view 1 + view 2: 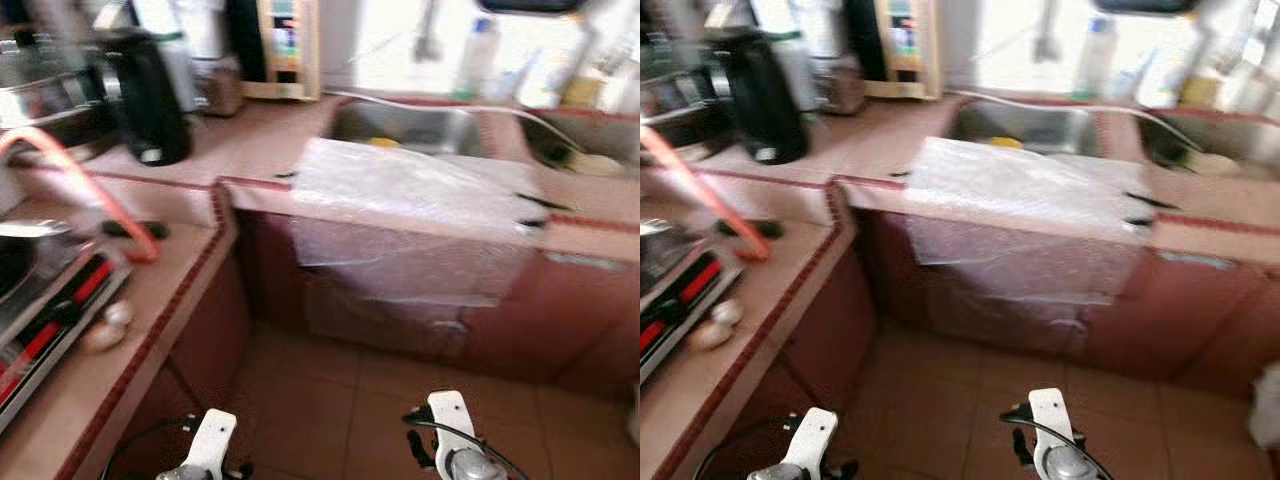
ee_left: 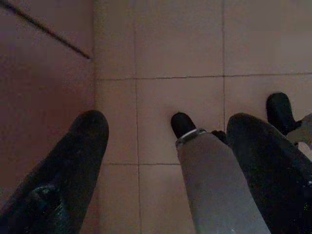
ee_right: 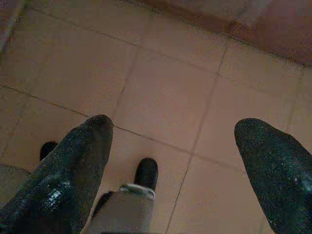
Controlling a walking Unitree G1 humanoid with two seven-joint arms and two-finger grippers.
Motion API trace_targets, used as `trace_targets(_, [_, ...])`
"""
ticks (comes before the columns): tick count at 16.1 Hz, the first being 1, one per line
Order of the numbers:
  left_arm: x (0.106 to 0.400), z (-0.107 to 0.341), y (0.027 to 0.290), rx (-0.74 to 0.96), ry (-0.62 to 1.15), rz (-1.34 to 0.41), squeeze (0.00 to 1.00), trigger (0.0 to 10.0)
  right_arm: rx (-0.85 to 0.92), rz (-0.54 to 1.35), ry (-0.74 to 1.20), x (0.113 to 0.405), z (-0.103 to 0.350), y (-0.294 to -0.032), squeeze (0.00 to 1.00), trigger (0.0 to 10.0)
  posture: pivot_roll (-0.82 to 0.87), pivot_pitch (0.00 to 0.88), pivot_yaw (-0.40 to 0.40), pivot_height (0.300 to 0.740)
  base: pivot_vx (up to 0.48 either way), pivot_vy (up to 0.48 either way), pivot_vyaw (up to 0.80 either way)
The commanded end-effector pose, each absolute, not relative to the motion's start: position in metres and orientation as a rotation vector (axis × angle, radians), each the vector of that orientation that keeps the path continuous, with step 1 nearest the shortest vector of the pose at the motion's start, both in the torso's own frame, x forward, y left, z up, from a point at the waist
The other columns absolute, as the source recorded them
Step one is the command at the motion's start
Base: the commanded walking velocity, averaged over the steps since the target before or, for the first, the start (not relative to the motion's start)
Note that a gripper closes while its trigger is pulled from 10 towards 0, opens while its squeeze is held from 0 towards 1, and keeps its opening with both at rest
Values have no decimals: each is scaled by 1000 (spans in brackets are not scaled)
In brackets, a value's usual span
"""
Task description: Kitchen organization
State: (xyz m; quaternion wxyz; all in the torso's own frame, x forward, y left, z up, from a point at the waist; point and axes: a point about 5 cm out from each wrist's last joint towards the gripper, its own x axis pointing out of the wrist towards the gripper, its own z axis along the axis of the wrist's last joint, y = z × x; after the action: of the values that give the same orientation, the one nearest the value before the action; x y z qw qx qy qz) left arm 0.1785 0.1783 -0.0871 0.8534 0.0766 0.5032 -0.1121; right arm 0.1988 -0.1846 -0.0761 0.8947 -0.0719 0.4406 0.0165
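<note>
Both grippers, left gripper (image 2: 165, 131) and right gripper (image 3: 173, 131), hang spread wide and empty over the tiled floor (image 3: 165, 92). Bubble wrap (image 1: 410, 185) drapes the counter (image 1: 250, 140) at twelve o'clock.

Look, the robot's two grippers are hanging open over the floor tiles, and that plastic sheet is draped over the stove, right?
Not quite. The plastic sheet is draped over the counter edge in front of the sink, not over the stove; the left eye view shows it. The rest holds: the left gripper and right gripper hang open over the floor tiles.
</note>
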Motion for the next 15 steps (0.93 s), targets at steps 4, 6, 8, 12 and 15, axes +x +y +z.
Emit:
trace_targets(4, [182,-85,177,237,1056,-319,0,10000,-160,43,914,197,-77,-184,0,10000,-104,0,71,740,0,0,-778])
trace_targets(6, [180,-87,174,261,1066,-346,0,10000,-156,39,920,194,-79,-184,0,10000,-111,0,80,740,0,0,-778])
trace_targets(8, [178,-88,174,266,1073,-346,0,10000,-168,47,925,192,-80,-184,0,10000,-110,0,79,740,0,0,-781])
trace_targets(12, [176,-89,172,271,1085,-348,0,10000,-188,72,926,191,-80,-183,0,10000,-111,0,75,740,0,0,-780])
trace_targets(15, [177,-89,169,268,1082,-354,0,10000,-197,81,928,190,-80,-184,0,10000,-109,0,69,740,0,0,-777])
